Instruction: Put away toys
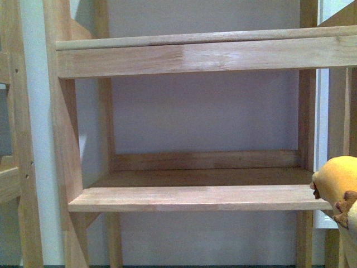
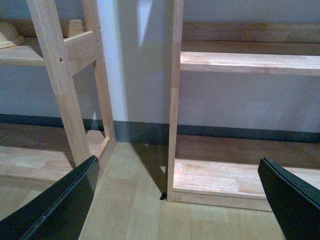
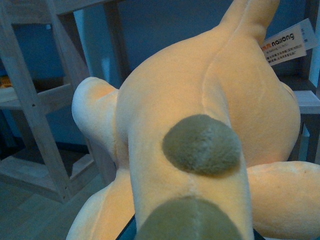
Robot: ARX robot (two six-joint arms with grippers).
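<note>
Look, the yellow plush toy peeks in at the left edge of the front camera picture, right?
Not quite. The yellow plush toy peeks in at the right edge, not the left. The front view shows it.

Front view squarely faces the wooden shelving from close; left wrist view sees its lower boards from near the floor; right wrist view is filled by the plush toy, also at front view's right edge.

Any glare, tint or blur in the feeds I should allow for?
Front view: soft focus, with a pale glare patch on the light wooden shelf board. Left wrist view: hard shadows down the wall; the black, open left gripper is sharp. Right wrist view: bluish cast, and the soft orange-yellow plush animal fills the frame.
</note>
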